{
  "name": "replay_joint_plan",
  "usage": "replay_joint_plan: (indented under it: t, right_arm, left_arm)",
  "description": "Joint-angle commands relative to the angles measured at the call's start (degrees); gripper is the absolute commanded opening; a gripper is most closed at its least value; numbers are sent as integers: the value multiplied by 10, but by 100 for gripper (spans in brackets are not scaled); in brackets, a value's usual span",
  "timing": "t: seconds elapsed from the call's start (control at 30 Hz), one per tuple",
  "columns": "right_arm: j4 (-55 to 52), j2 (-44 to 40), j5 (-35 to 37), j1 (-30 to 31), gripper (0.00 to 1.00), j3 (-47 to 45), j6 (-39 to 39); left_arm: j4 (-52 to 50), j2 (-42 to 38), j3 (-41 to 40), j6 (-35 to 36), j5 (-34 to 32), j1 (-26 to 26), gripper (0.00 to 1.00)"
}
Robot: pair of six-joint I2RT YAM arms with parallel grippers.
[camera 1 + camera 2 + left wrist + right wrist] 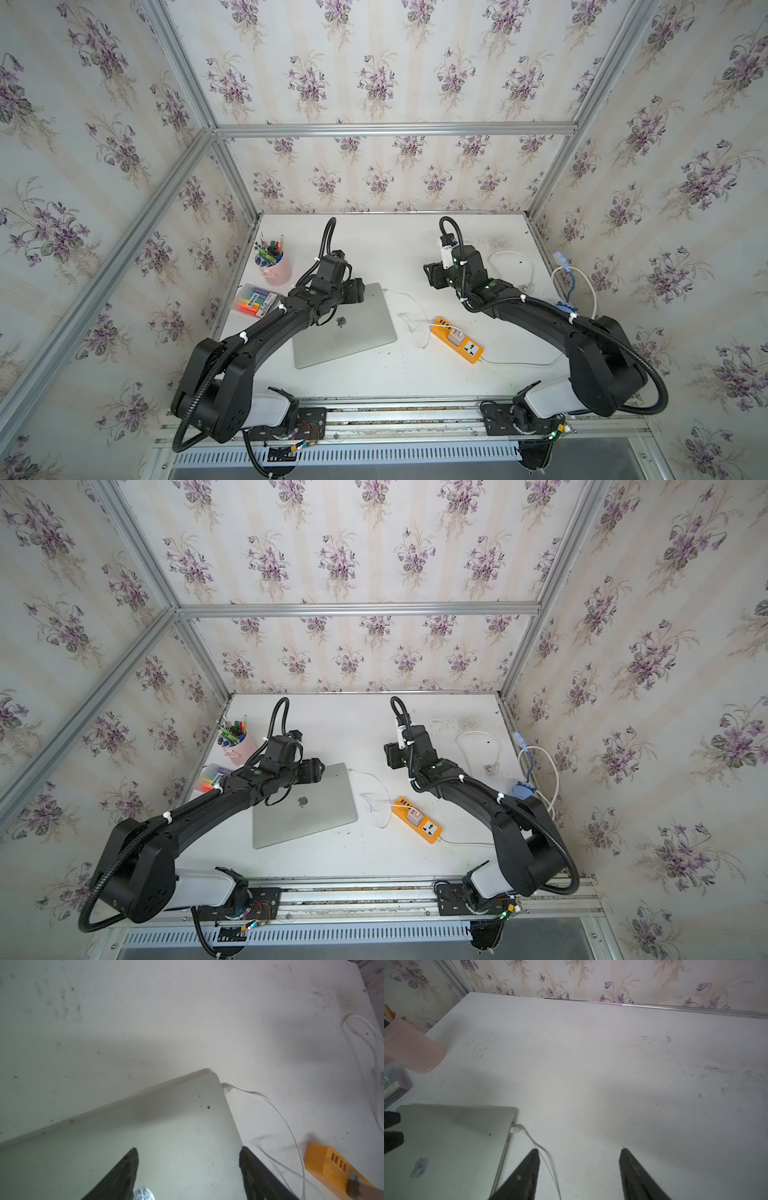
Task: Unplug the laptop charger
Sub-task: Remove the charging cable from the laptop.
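Centrally, the laptop (347, 328) is seen with the charger (455, 337) plugged in; left tool (188, 1167) and right tool (579, 1169) are spread, empty.

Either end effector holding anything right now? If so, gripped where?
Nothing held. The left end effector is open above the laptop lid; the right end effector is open above the table, beside the laptop charger's cable.
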Motion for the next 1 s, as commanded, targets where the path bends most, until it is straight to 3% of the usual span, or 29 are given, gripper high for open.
replay_joint_plan:
  t: [0.0, 0.2, 0.3, 0.37, 0.47, 0.53, 0.67, 0.97]
  right_arm:
    - [-22, 61, -42, 36, 52, 53, -53]
    - [-84, 157, -55, 59, 52, 163, -265]
    - [-99, 166, -121, 36, 52, 198, -350]
    - [-138, 168, -206, 17, 49, 221, -435]
    - [-113, 151, -252, 20, 49, 185, -568]
    - [-93, 148, -260, 20, 49, 171, -605]
    - [-163, 190, -233, 23, 48, 215, -668]
    - [-211, 250, -218, 38, 46, 268, -728]
  left_arm:
    - [-2, 12, 5, -44, 61, 1, 76]
    - [13, 43, 4, -104, 170, 47, 77]
    - [29, 37, -10, -125, 172, 55, 77]
    - [21, 39, -9, -124, 166, 57, 77]
    - [27, 38, -19, -127, 153, 59, 77]
    - [41, 34, -33, -134, 145, 59, 78]
    - [59, 33, -51, -141, 127, 59, 79]
    - [95, 40, -77, -152, 131, 60, 81]
